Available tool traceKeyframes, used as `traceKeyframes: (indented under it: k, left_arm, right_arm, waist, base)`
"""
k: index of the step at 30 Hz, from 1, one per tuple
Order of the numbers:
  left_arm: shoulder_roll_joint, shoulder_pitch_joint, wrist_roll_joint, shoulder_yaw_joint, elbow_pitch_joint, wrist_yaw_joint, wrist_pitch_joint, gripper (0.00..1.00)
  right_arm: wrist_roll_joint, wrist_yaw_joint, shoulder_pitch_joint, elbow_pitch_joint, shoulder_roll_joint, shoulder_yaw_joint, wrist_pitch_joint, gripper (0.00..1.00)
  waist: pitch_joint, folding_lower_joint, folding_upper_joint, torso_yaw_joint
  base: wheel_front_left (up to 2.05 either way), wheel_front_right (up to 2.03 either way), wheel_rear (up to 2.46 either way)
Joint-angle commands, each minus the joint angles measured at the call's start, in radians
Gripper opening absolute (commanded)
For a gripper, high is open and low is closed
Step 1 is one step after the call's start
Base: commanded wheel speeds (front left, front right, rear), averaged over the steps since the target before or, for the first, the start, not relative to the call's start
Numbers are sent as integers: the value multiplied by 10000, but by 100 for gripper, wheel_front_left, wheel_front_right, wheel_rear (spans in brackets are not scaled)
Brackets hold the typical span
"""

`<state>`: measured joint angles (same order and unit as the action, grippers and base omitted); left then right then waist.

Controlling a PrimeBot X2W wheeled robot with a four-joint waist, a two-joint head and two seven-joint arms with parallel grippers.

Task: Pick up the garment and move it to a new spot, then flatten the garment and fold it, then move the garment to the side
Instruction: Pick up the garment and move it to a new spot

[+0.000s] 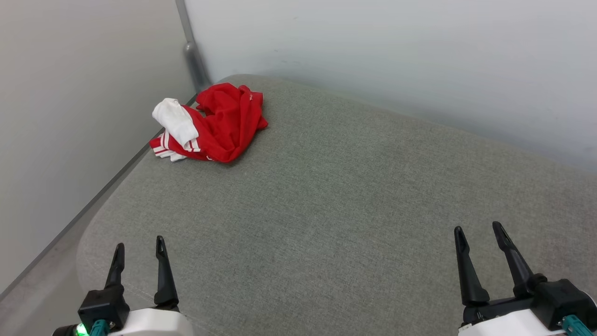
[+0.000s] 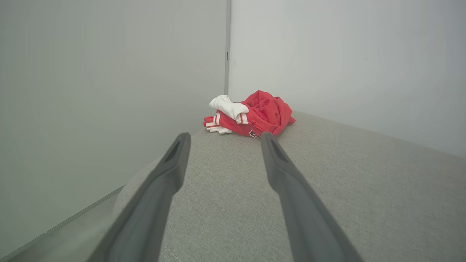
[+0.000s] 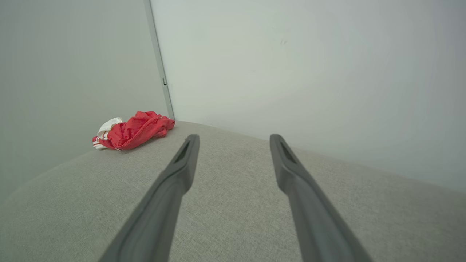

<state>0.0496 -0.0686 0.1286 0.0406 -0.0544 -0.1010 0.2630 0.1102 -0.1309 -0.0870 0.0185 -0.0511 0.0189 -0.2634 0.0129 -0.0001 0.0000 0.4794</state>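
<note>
The grey upholstered cushion (image 1: 354, 196) carries the red jersey (image 1: 224, 123), crumpled at its far left corner. The jersey is judged soft, light and limp; pinch a raised red fold. The left tool (image 1: 140, 241) and right tool (image 1: 478, 227) are spread, empty and well apart from it.

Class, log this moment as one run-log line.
stage: pickup not begun | shirt: crumpled, far-left corner of surface | left pincer: open, empty | right pincer: open, empty

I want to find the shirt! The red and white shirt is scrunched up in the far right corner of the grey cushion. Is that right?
Not quite. The red and white shirt is scrunched up in the far left corner of the grey cushion, not the right; the head view shows it.
</note>
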Motion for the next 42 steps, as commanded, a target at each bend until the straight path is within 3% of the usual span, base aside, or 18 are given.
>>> traceKeyframes:
  k: [1,5,10,18,25,31,34,42]
  left_arm:
    - [11,126,133,121,-3,-29,28,100]
    - [10,538,75,378,-19,178,28,100]
    - [153,1910,106,1135,-108,763,28,100]
    - [993,4998,291,2249,-496,1656,26,100]
    - [2029,7429,420,2509,-1545,2056,26,100]
    - [3229,9046,814,2289,-3006,2251,-134,100]
    - [3871,9737,1279,2065,-3784,2290,-705,100]
    - [5435,10894,3658,-29,-4846,2294,-3850,100]
  right_arm:
    - [-83,3,-91,36,17,21,-21,100]
    - [-178,3,20,63,17,28,-21,100]
    - [-620,3,339,225,17,-38,-21,100]
    - [-1644,3,952,702,14,-508,-21,100]
    - [-2289,3,1378,1196,12,-880,-21,100]
    - [-2661,3,1513,1746,-233,-1273,-23,100]
    - [-2733,3,1555,2022,-384,-1451,-21,100]
    - [-2798,3,1743,2627,-561,-1659,-21,100]
  waist:
    - [61,1,0,-24]
    - [240,1,0,-111]
    - [891,1,0,-326]
    - [2627,1,0,-823]
    - [3918,1,0,-1151]
    - [4721,1,0,-1480]
    - [5094,1,0,-1638]
    - [5931,1,0,-1888]
  base:
    - [0,0,0]
    - [0,0,0]
    - [0,0,0]
    - [0,0,0]
    - [0,0,0]
    - [0,0,0]
    - [0,0,0]
    - [0,0,0]
